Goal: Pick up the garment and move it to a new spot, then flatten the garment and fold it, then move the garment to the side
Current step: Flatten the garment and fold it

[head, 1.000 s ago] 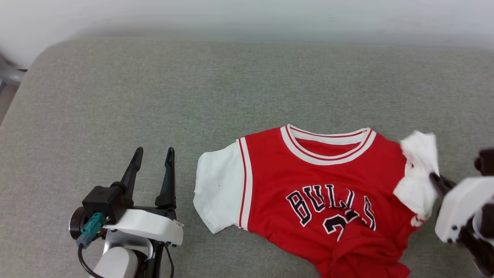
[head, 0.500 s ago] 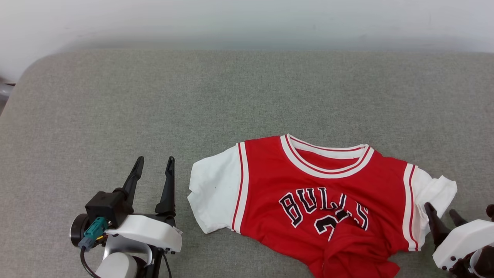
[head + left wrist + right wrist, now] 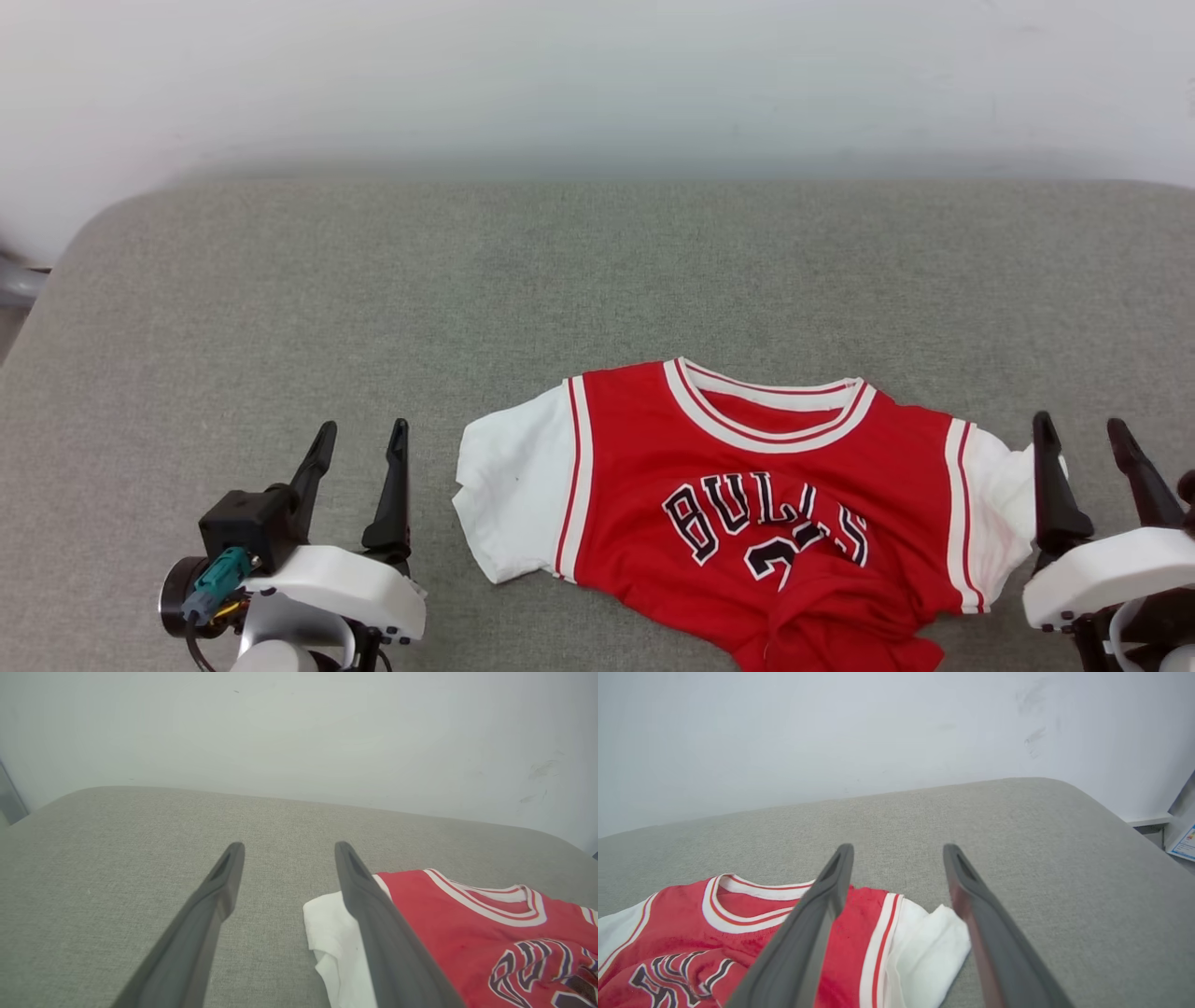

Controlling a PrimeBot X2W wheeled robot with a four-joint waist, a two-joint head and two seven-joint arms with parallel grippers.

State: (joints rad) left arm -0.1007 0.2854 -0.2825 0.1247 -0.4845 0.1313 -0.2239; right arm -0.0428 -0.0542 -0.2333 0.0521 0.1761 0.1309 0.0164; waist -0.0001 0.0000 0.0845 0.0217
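Head view: shirt spread front-up on grey cushion between left claw and right claw, nearer the right; both claws apart, empty.

Before me lay a grey fabric worktop with rounded corners; behind it stood a white wall, faintly scuffed.
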